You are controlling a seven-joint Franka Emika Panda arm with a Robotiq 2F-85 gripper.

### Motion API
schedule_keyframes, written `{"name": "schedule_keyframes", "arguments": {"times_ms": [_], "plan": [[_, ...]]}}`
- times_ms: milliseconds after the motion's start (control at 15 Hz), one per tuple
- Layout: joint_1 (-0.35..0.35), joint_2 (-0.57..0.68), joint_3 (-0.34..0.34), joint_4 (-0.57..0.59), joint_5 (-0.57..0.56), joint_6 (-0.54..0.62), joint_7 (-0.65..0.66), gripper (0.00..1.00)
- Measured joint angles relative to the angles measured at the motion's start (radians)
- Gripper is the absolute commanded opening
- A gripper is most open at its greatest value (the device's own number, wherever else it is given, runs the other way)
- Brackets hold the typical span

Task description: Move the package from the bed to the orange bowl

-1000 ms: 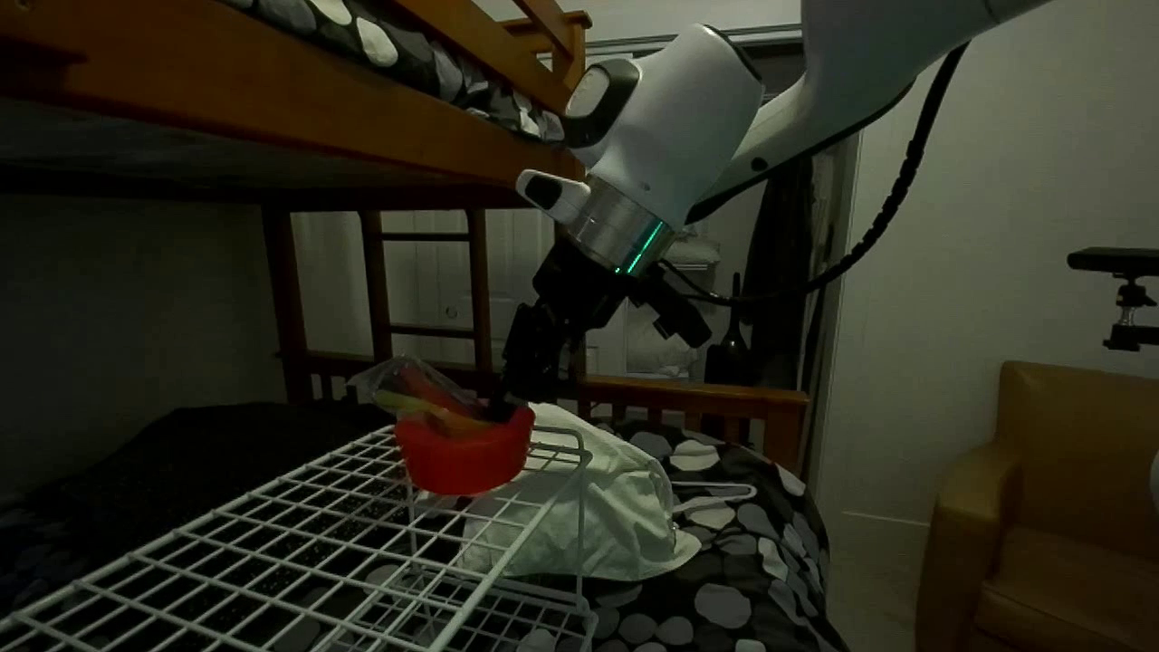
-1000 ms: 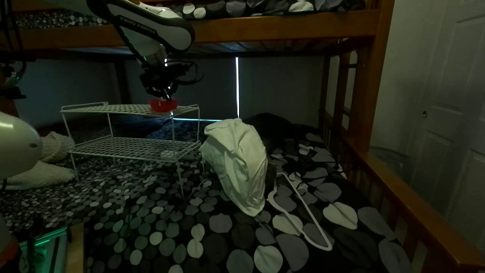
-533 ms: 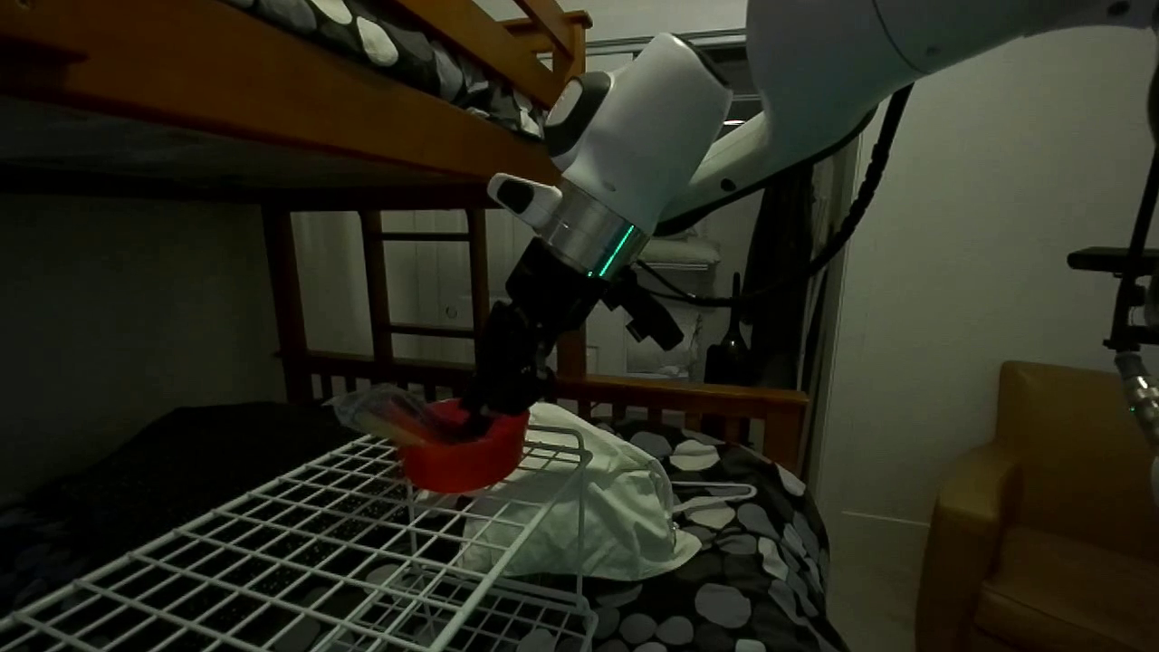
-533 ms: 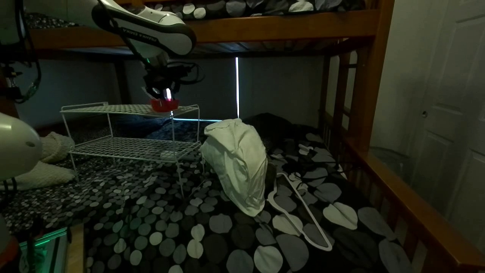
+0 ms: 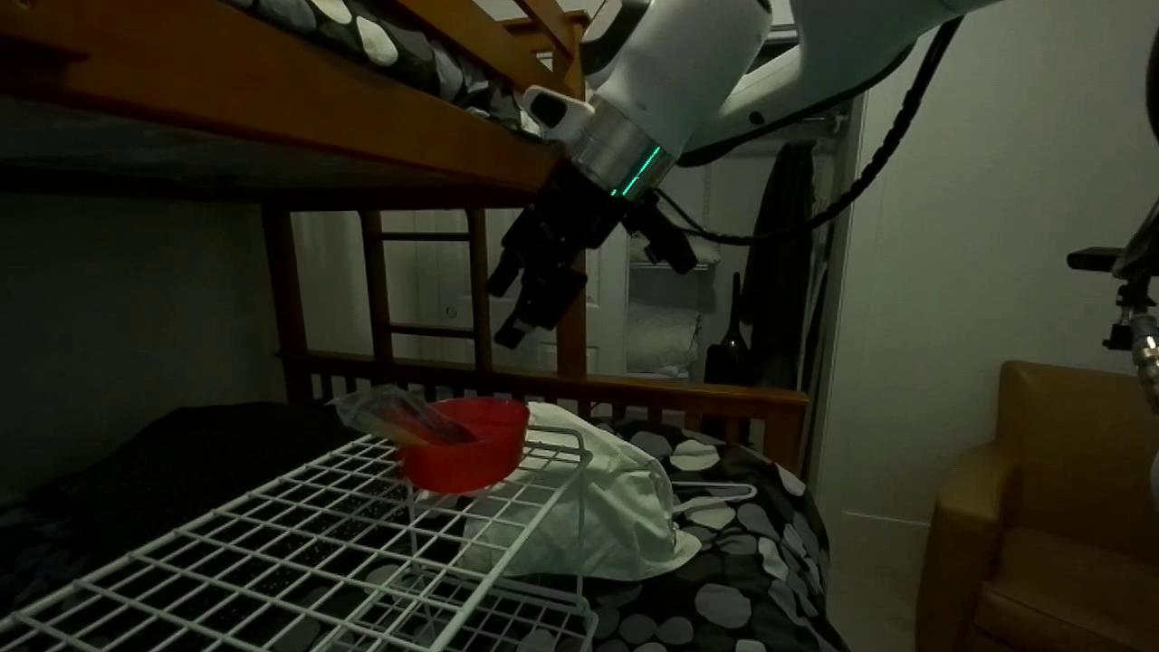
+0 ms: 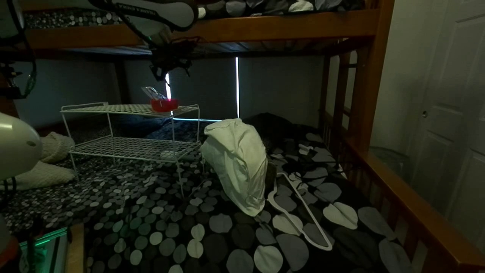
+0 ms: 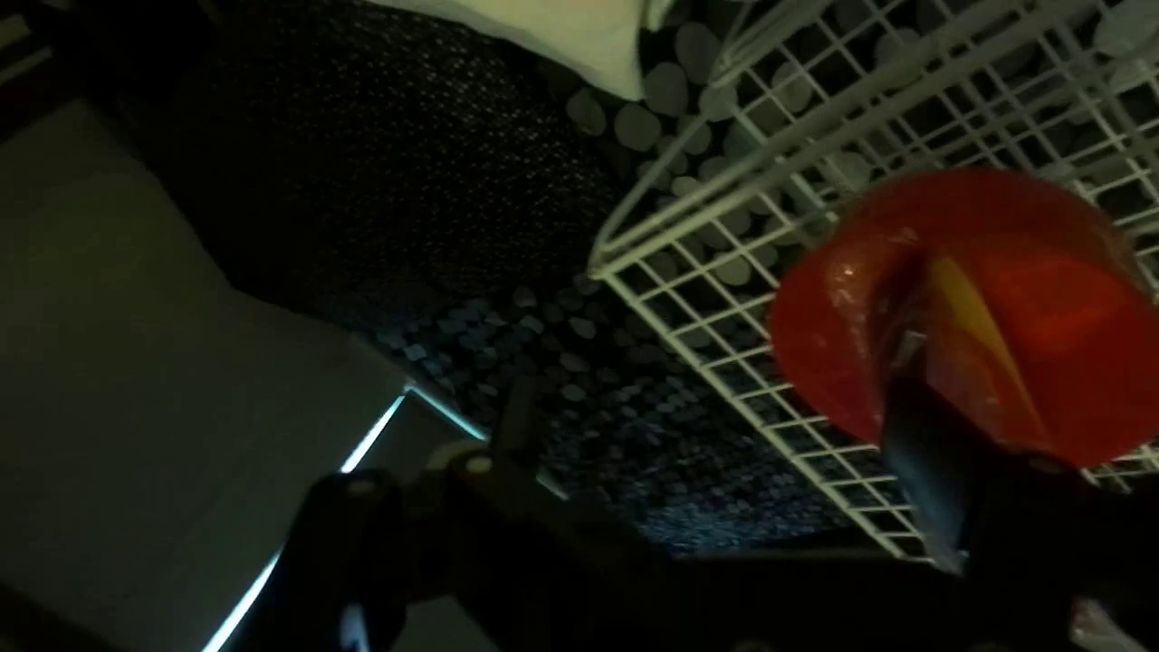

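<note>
The wooden bunk bed [image 5: 235,91] spans both exterior views, its lower level spread with black spotted bedding [image 6: 151,242]. The white arm [image 5: 679,81] enters an exterior view from between one and two o'clock; a tan armchair [image 5: 969,516] stands there near four o'clock. On the bedding rests a two-tier white wire rack [image 6: 113,110], with a pale cloth bundle [image 6: 235,159] just beside it, between three and four o'clock from its middle. The black gripper [image 5: 503,313] is unclenched, its fingers spread, well apart from everything below. The red bowl [image 5: 471,464] sits on the rack's upper tier; from it the gripper hangs between twelve and one o'clock in both exterior views. The clear plastic package [image 5: 389,412] lies tilted, its lower end inside the bowl, its upper end out over the rim towards ten o'clock. In the wrist view a yellow strip shows in it.
</note>
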Motion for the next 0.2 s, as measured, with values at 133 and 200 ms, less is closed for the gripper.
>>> {"name": "schedule_keyframes", "arguments": {"times_ms": [133,200], "plan": [[0.03,-0.009,-0.127,-0.009,-0.019,-0.011,-0.005,1.0],[0.037,-0.014,-0.182,-0.02,-0.03,-0.019,-0.009,1.0]]}}
